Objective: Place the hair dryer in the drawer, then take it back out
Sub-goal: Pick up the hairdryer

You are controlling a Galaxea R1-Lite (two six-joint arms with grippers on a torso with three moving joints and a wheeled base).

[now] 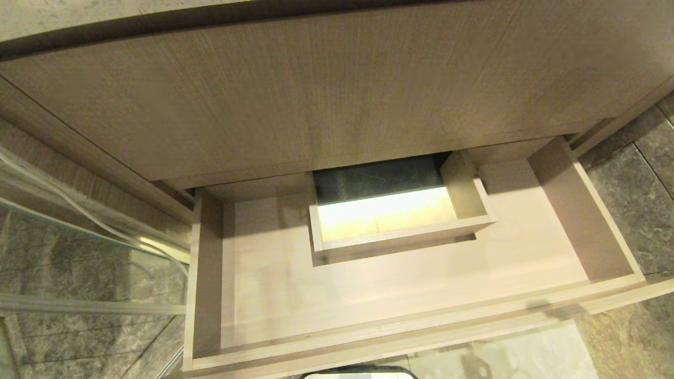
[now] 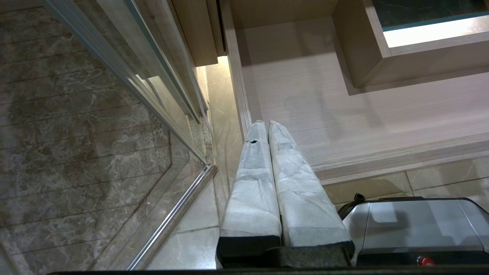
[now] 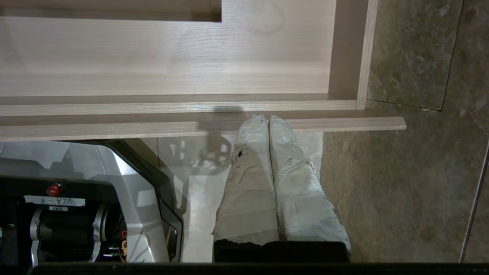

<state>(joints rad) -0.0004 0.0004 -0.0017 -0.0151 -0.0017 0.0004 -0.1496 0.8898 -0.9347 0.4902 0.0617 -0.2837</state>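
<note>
Right gripper (image 3: 268, 119) closed, drawer (image 3: 191, 130) front beside; unseen overhead.

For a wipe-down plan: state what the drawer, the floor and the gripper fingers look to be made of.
Drawer: probably laminated board, matt pale wood grain with layered top edges.
Floor: polished grey-brown stone or stone-look tile, veined, with grout lines.
Left gripper and right gripper: fingers wrapped in creased whitish tape or cloth, frayed on the right.

You are looking at a home bathroom: a wood-grain vanity with its drawer (image 1: 400, 295) pulled open, a boxed cut-out (image 1: 395, 221) in it as for sink plumbing, a glass shower screen (image 2: 126, 76) on a metal rail, and marble-patterned floor tiles (image 3: 412, 172).
</note>
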